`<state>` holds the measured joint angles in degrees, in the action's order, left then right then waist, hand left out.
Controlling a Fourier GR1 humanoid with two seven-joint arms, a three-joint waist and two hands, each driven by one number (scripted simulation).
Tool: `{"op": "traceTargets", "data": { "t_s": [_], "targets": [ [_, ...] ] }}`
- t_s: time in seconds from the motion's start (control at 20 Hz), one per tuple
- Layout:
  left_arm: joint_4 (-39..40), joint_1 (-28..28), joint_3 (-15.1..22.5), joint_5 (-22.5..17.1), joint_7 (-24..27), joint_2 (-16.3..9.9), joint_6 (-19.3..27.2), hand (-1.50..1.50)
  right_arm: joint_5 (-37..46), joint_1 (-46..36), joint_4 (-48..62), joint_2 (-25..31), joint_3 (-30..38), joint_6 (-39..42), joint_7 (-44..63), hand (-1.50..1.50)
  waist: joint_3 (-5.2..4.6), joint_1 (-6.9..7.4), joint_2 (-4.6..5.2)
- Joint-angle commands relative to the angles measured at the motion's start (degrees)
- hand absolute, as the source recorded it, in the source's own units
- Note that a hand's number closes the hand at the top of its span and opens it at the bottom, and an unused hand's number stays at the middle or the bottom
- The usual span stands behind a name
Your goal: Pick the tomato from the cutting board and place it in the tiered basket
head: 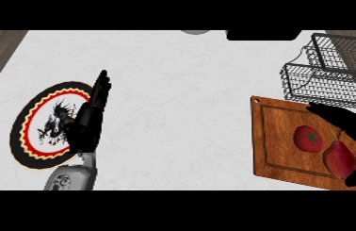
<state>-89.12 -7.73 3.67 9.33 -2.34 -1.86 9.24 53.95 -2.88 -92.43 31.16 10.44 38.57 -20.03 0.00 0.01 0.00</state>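
The tomato [308, 138] lies on the cutting board [278, 140], just below the tiered basket [319, 77], so in my judgement the pick is not finished and the carry and placing remain. The right robot hand [332, 117] reaches over the board's far right side with fingers to the upper right of the tomato, close beside it and a darker red thing [338, 159], but I cannot tell whether it grips. The left robot hand [94, 110] rests released, fingers straight, well left of the board over a patterned plate [31, 131] on the bench [181, 84].
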Motion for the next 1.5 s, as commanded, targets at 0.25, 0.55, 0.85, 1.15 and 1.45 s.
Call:
{"op": "traceTargets", "data": {
  "t_s": [0.25, 0.55, 0.85, 1.15, 1.45],
  "targets": [
    [-7.4, 5.5, 2.8, 1.2, -2.9, 1.0, -0.4, 0.0, 1.7, -1.4, -0.2, -3.9, -1.2, 1.5, 3.3, -1.5, -0.01, 0.05, -0.09],
    [-2.2, 0.6, 1.5, 2.2, -1.4, 1.1, 0.7, 0.0, 3.3, -2.0, 5.6, -4.5, -1.7, -2.7, -1.1, -1.5, 0.0, 0.03, -0.02],
    [-2.5, 0.4, -1.5, -1.0, -1.8, -1.1, -2.2, 0.0, 3.6, 0.8, 3.9, -7.6, -2.4, -3.7, 0.2, -1.5, 0.0, -0.07, -0.04],
    [-1.1, -0.5, -0.1, 1.1, -1.7, 0.7, -0.2, 0.0, 3.3, 0.1, 8.5, -10.0, -0.4, -11.9, -1.8, 1.5, 0.01, -0.07, -0.02],
    [0.4, -3.3, -0.8, 0.9, -2.5, 1.0, 0.0, 0.0, 8.7, -1.3, 12.5, -7.2, -1.8, -23.9, -8.1, 1.5, 0.01, -0.14, 0.01]
  ]
}}
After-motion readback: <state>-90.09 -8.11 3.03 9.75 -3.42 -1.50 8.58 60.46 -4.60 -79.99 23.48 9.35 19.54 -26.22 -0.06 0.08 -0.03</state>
